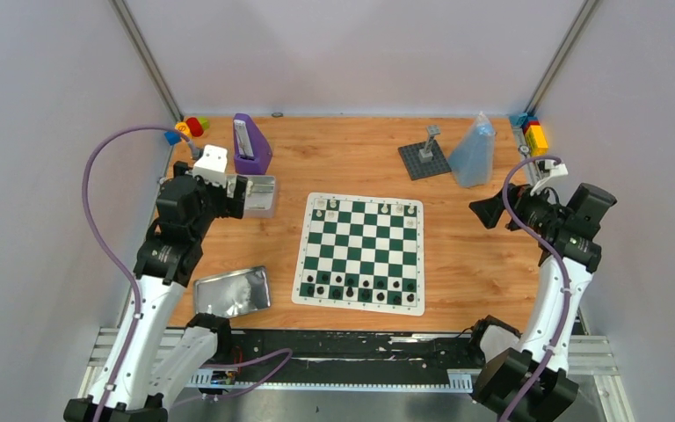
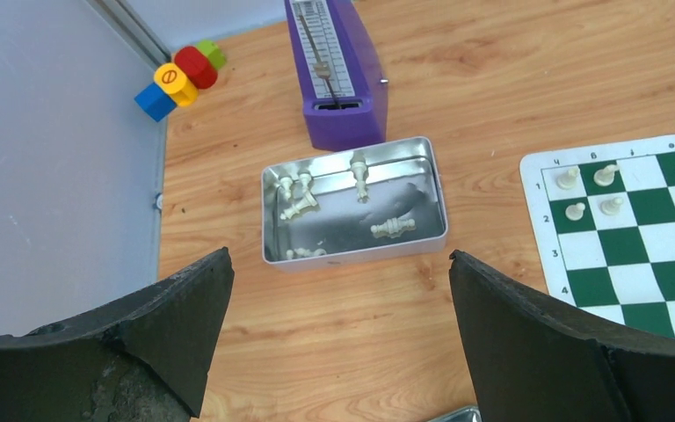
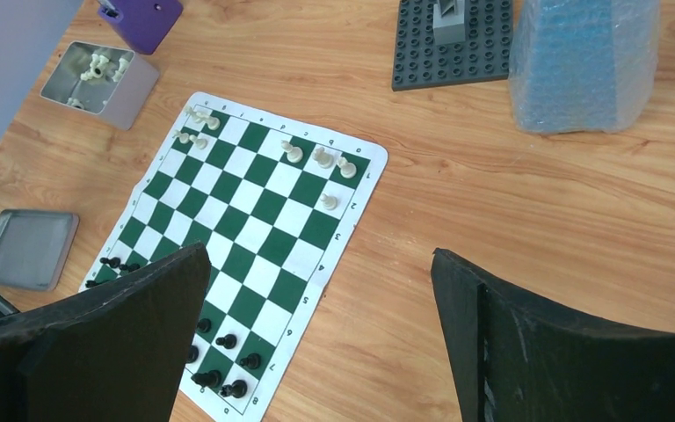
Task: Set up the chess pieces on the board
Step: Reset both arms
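Left claw [image 2: 338, 257] near chess pieces [image 2: 393, 228]

From above, the chess pieces [image 1: 352, 281] are too small to tell by type, and the left arm [image 1: 176, 242] covers part of the open tin [image 1: 264, 197]. At the left wrist, the board [image 2: 620, 246] runs off the right edge, and the tin lid [image 2: 464, 415] shows only as a sliver. A finger [image 3: 114, 343] of the right hand [image 3: 321, 259] hides some black pieces [image 3: 226, 340].

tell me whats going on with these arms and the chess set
Chess setup, partway through. The left end effector and right end effector are both open and empty. The board has black pieces along its near edge and a few white pieces at the far edge. More white ones lie in the tin left of it.
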You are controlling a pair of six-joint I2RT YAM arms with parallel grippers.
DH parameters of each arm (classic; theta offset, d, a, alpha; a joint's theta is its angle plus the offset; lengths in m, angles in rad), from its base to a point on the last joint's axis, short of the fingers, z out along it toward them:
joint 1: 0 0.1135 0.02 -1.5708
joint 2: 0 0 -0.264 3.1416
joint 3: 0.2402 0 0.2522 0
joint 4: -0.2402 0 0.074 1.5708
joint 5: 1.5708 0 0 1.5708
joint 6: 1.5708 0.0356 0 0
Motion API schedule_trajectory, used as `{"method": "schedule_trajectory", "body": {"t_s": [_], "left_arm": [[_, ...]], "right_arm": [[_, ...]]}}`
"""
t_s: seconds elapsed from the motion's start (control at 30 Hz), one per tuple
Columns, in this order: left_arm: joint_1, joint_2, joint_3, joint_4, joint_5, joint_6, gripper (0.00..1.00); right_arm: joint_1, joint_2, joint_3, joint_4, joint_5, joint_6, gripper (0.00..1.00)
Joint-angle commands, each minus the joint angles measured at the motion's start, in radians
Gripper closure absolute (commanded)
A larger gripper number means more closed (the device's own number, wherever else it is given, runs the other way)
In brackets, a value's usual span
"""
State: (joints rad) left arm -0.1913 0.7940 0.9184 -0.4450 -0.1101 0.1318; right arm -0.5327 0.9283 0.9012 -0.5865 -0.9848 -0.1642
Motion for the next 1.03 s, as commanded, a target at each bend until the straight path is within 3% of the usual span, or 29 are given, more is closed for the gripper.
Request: {"method": "schedule_trajectory", "body": {"t_s": [0.0,0.4,1.0], "left_arm": [[0.006,-0.06,-0.038,0.056,-0.012,-0.001,0.0],[0.043,-0.11,-0.161,0.133,0.01,0.054,0.0],[0.044,-0.09,-0.172,0.128,0.055,0.069,0.0]], "right_arm": [[-0.002,-0.044,-0.013,0.016,0.019,-0.037,0.0],[-0.002,-0.117,-0.045,0.03,0.063,-0.086,0.0],[-0.002,-0.118,-0.056,0.039,0.053,-0.097,0.0]]}}
